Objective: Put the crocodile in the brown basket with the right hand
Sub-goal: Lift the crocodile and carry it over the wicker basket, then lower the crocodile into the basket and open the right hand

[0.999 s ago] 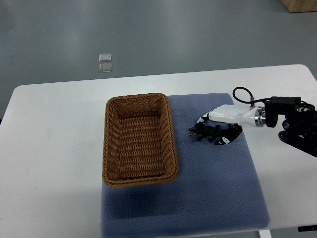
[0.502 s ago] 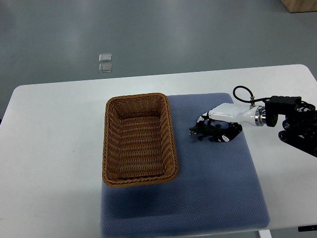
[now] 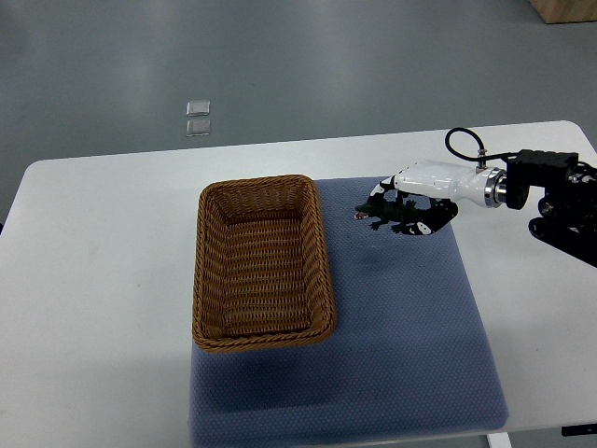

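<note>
The right hand (image 3: 417,198) has its fingers (image 3: 424,226) clenched around the crocodile (image 3: 384,215), a small dark green, knobbly toy held near the brown basket's (image 3: 323,252) right wall, apparently clear of the blue mat (image 3: 410,336). The hold looks shallow, with head and legs sticking out, so the toy could slip free or catch the stiff woven wicker rim and drop onto the soft, dimpled mat or the smooth white worktop (image 3: 103,280).
</note>
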Controlling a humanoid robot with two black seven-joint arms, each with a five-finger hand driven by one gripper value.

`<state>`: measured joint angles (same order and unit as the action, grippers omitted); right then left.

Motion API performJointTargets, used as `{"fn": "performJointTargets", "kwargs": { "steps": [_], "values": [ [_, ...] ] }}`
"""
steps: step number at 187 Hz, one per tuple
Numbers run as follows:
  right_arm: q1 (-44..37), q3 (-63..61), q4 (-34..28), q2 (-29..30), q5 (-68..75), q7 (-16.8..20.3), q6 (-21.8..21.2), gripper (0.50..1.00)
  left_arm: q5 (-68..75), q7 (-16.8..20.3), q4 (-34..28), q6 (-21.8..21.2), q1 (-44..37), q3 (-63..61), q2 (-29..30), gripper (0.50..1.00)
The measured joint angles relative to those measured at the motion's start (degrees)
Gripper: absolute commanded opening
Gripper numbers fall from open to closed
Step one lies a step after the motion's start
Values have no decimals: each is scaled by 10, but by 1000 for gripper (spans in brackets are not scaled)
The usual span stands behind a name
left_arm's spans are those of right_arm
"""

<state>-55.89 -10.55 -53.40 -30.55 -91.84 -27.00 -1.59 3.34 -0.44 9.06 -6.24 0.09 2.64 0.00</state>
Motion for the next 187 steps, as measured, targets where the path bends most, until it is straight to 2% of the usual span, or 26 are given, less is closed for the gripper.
{"fn": "performJointTargets", "kwargs": {
  "steps": [72,151,187],
  "values": [
    [-72,-1,-44,10,16,-5,-8,566,0,0,0,0,0,1,0,1000],
    [-124,2,-62,148,15,-3,-32,568,0,0,1,0,0,0,0,1000],
    [-120,13,-58,168,12,-2,-35,572,0,0,0,0,0,0,0,1000]
  ]
}}
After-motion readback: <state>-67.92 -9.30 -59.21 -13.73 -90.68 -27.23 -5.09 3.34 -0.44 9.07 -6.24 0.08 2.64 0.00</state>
